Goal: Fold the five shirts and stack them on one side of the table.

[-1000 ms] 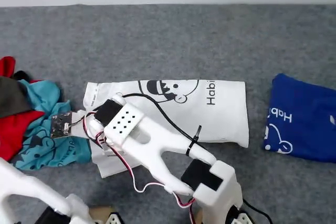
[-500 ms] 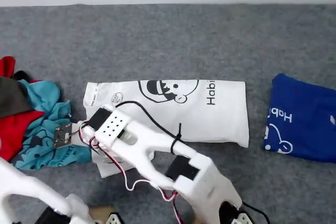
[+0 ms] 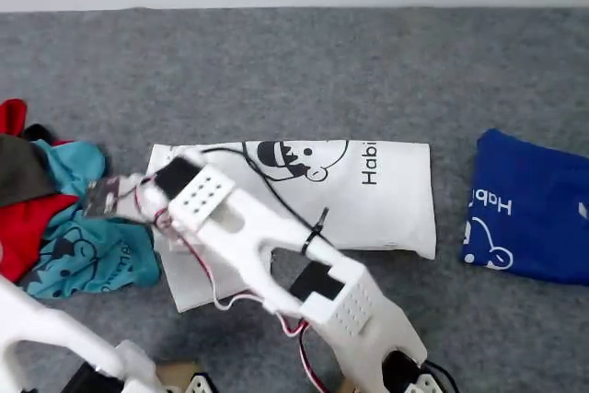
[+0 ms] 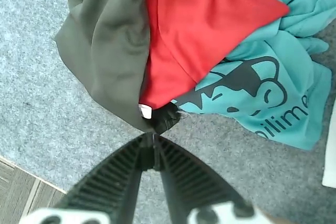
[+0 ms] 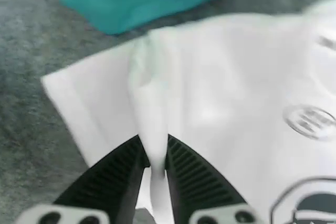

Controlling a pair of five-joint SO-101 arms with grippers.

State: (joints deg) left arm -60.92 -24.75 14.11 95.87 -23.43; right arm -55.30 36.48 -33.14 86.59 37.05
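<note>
The white shirt (image 3: 368,200) lies part folded in the middle of the table. My right gripper (image 3: 156,220) is at its left end, shut on a raised ridge of the white fabric (image 5: 149,103), which runs up from between the right gripper's (image 5: 154,156) jaws. A folded blue shirt (image 3: 529,209) rests at the right. At the left edge lies a heap of a teal shirt (image 3: 87,250), a red shirt (image 3: 28,223) and a dark olive shirt (image 3: 18,172). My left gripper (image 4: 152,149) hovers shut and empty just short of the olive shirt (image 4: 105,51) and red shirt (image 4: 199,30).
The left arm's white link (image 3: 46,329) crosses the near left corner. Bare grey carpet (image 3: 322,71) stretches beyond the shirts and between the white and blue ones. A wooden floor edge (image 4: 16,195) shows past the carpet's rim.
My right gripper shifted slightly at the white shirt's end and closed on the fabric. The shirt's near left flap now shows more.
</note>
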